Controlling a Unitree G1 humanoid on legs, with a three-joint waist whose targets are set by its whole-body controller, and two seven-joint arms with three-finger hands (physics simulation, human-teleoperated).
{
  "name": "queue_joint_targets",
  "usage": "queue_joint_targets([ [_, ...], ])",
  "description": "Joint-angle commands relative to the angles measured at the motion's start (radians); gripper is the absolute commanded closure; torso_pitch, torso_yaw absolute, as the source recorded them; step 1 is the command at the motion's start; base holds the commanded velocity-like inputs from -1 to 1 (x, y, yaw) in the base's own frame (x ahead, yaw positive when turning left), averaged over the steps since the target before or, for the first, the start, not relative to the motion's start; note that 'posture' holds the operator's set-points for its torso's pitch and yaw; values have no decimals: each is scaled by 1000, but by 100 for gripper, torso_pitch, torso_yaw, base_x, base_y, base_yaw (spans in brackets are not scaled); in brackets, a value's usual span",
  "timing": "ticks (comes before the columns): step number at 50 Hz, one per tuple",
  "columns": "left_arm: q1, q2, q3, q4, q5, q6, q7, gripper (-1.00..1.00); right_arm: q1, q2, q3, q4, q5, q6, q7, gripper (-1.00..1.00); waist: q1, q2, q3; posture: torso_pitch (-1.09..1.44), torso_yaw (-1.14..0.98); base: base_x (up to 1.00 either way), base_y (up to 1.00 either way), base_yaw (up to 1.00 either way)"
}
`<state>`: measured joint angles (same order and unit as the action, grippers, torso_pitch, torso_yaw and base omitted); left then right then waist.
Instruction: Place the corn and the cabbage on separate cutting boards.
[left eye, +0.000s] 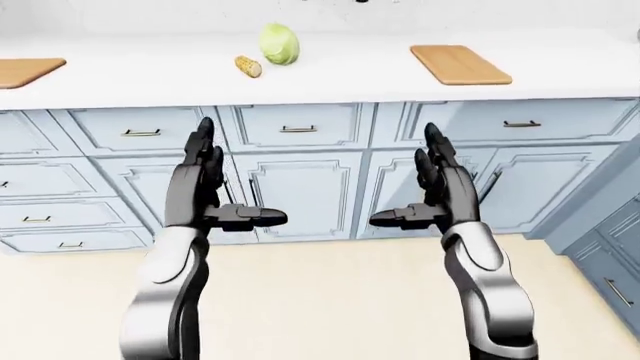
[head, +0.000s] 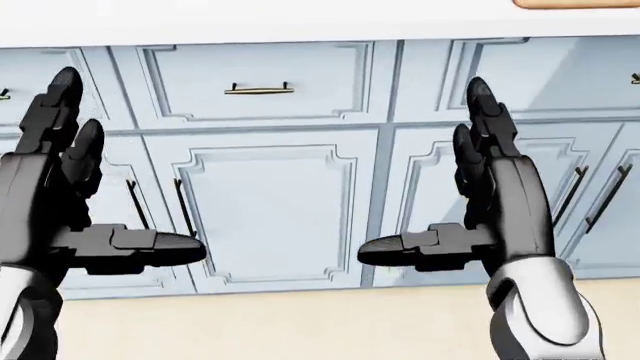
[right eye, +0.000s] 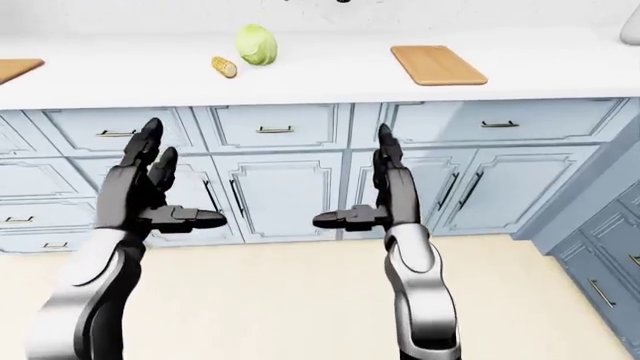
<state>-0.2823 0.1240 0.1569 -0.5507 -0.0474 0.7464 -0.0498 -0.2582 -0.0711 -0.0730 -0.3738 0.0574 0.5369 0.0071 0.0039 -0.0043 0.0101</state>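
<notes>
A pale green cabbage (left eye: 279, 43) and a short yellow corn cob (left eye: 247, 66) lie on the white counter (left eye: 330, 71) near the top of the left-eye view. One wooden cutting board (left eye: 459, 64) lies to their right, another (left eye: 27, 71) at the far left edge. My left hand (left eye: 215, 191) and right hand (left eye: 425, 187) are raised before the cabinet doors, well below the counter. Both are open, fingers up, thumbs pointing inward, holding nothing.
Light blue cabinets with drawers and dark handles (left eye: 300, 129) run under the counter. A second cabinet run (left eye: 610, 255) juts out at the right of the left-eye view. Beige floor (left eye: 320, 300) lies between me and the cabinets.
</notes>
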Motion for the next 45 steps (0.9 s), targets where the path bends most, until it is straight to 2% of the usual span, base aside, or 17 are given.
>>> queue_joint_targets([
  [1,-22,9,8,-32,-14,-15,8,-100,-21,-3,-1,-51,-3,0,1,-100,0,2,-18,0,0,0,0,0],
  [2,-21,12,9,-35,-17,-13,10,-100,-21,1,-5,-51,4,-2,1,-100,-3,10,-31,0,0,0,30,0],
  [7,-20,19,14,-48,-28,-6,20,-100,-8,8,-10,-47,50,-5,-9,-100,19,-71,-4,0,0,0,60,20],
  [10,-15,20,14,-43,-28,-15,19,-100,-3,8,-7,-54,52,-2,-11,-100,-8,48,27,0,0,0,0,100],
  [12,-13,21,13,-51,-28,-7,19,-100,-9,7,-9,-50,53,-2,-14,-100,7,114,-8,0,0,0,0,100],
  [13,-15,22,15,-44,-28,-12,18,-100,-11,5,-10,-52,54,1,-15,-100,21,81,1,0,0,0,0,100],
  [17,-33,28,13,-44,-27,3,18,-100,-11,1,-8,-87,56,19,-21,-100,13,37,5,0,0,0,21,75],
  [18,-42,30,13,-48,-28,15,18,-100,-20,3,-20,-92,61,18,-31,-100,9,-14,34,0,0,0,0,0],
  [21,-69,38,15,-46,-34,38,14,-100,-30,-14,-34,-100,56,29,-32,-100,-1,-35,52,0,0,0,0,0],
  [24,-80,43,15,-31,-36,33,10,-100,-36,-19,-41,-130,65,56,-41,-100,-1,-83,35,0,0,0,0,0],
  [25,-82,44,16,-36,-37,40,10,-100,-35,-20,-40,-134,65,59,-41,-100,4,-103,6,0,0,6,0,0],
  [26,-83,45,16,-42,-38,48,10,-100,-36,-21,-41,-137,67,60,-41,-100,0,-69,13,0,0,7,0,0],
  [30,-91,54,18,-33,-38,49,3,-100,-50,-28,-44,-174,71,96,-48,-100,0,-41,-2,0,0,9,0,0],
  [35,-118,66,24,-44,-41,80,-2,-100,-53,-32,-52,-195,75,107,-50,-100,-2,13,27,0,0,24,0,0],
  [40,-120,62,18,-53,-40,89,0,-100,-53,-35,-55,-202,77,109,-51,-100,-8,111,26,0,0,36,0,0],
  [41,-117,61,16,-47,-38,82,-1,-100,-52,-36,-55,-207,77,113,-52,-100,-4,75,46,0,0,36,0,0],
  [45,-116,62,19,-42,-38,77,-4,-100,-50,-36,-57,-204,77,105,-51,-100,-2,67,18,0,0,38,0,0],
])
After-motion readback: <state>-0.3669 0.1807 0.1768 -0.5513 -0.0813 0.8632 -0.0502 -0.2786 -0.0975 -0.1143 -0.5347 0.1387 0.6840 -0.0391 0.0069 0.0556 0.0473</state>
